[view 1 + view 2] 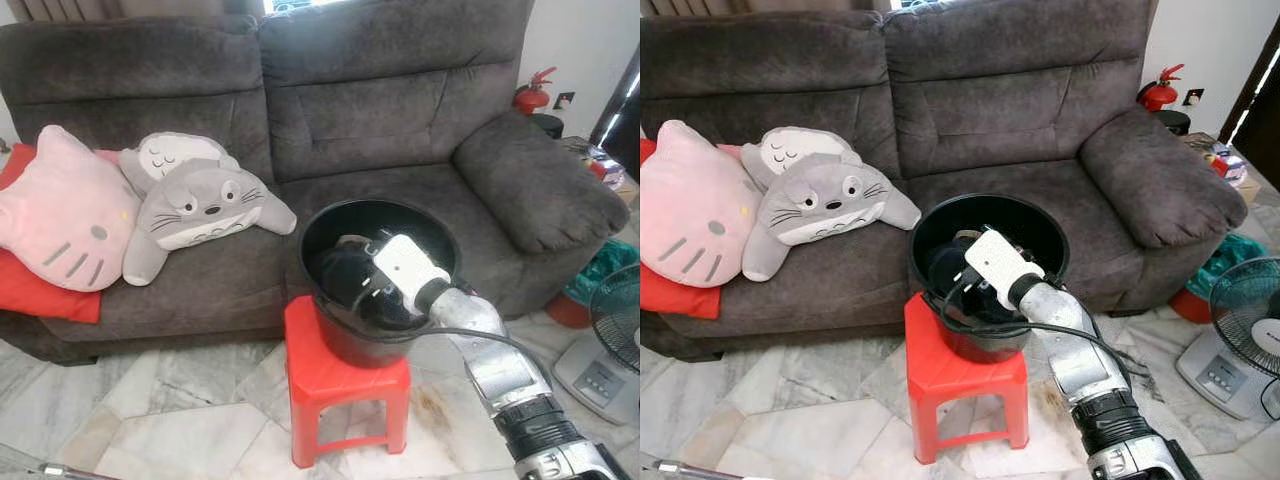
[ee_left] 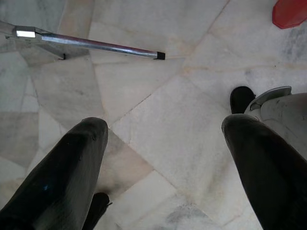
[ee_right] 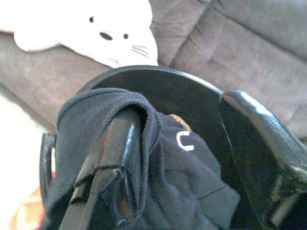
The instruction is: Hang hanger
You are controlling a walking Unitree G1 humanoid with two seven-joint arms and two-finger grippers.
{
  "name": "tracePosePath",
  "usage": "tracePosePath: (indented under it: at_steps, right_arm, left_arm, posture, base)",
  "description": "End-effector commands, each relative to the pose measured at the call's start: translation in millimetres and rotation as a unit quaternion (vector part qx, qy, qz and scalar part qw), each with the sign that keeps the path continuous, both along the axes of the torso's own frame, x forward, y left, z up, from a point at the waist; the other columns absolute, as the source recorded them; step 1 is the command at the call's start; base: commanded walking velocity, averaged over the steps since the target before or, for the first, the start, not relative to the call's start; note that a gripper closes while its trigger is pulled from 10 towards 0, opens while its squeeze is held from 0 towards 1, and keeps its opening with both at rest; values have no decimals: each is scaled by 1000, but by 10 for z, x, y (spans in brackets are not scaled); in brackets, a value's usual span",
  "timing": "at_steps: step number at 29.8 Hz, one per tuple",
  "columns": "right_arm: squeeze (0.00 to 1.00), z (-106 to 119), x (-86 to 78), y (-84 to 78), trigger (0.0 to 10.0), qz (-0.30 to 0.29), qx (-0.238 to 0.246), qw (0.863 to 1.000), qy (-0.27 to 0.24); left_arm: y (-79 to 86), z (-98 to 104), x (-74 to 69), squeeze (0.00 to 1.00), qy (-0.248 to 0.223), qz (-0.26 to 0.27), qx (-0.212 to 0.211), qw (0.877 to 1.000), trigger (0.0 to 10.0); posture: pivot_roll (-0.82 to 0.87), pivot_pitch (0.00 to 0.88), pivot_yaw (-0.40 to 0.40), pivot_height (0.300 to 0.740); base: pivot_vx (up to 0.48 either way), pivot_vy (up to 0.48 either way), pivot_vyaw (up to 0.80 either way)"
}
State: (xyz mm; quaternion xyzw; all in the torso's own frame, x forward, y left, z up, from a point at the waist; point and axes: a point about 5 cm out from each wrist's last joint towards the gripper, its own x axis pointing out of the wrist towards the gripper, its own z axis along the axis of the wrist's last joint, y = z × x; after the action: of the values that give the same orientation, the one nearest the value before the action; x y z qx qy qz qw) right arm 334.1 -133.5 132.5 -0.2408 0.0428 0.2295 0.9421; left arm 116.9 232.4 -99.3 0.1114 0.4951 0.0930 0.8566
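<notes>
The left eye view is bounded at the far left by a red cushion [image 1: 40, 290] on the seat of a grey sofa [image 1: 400, 110], and a pink cat-faced pillow [image 1: 65, 215] is laid over it. Just beside the pillow, a grey plush toy [image 1: 200, 205] is sprawled on the seat, with a second grey plush [image 1: 175, 155] tucked behind it. Further right, a red plastic stool [image 1: 345, 385] is placed on the marble floor [image 1: 160, 410] in front of the sofa, and a black bucket [image 1: 325, 330] is set on top of it. The right gripper [image 3: 177, 158] is reached down into the bucket, and dark blue clothing [image 3: 187, 187] is seen between its two black fingers [image 3: 110, 158], draped over one of them; the fingers are spread apart, and whether the cloth is actually pinched cannot be told. No hanger can be made out among the cloth in the bucket. At the right edge a red fire extinguisher [image 1: 533, 93] is stood behind the sofa arm and a white fan [image 1: 610, 340] is placed on the floor. In the left wrist view, the left gripper [image 2: 165, 163] is held released above the marble, its fingers well apart, with a metal bar [image 2: 96, 44] lying on the floor beyond them.
</notes>
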Motion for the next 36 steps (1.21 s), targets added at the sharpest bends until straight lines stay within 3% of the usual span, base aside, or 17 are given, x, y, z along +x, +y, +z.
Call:
tracePosePath:
  at_steps: [1,6,12,36]
  right_arm:
    - [0,17,-14,-1,10000,-6,28,1000,10]
    - [0,-67,-45,5,10000,-7,39,998,39]
    - [0,-200,-104,-8,10000,-4,16,997,79]
    - [0,-361,-174,0,10000,25,-12,994,106]
  left_arm:
    - [24,-1,-23,0,3,-1,3,1000,10000]
    - [22,-1,-21,0,3,-2,2,1000,10000]
    - [22,-1,-20,0,3,-1,2,1000,10000]
    - [21,0,-21,0,2,-2,3,1000,10000]
  posture:
    - [-177,0,72,740]
    - [-176,0,72,740]
    - [-176,0,71,740]
    - [-177,0,71,740]
  base:
    - [0,0,0]
    - [0,0,0]
    - [0,0,0]
    - [0,0,0]
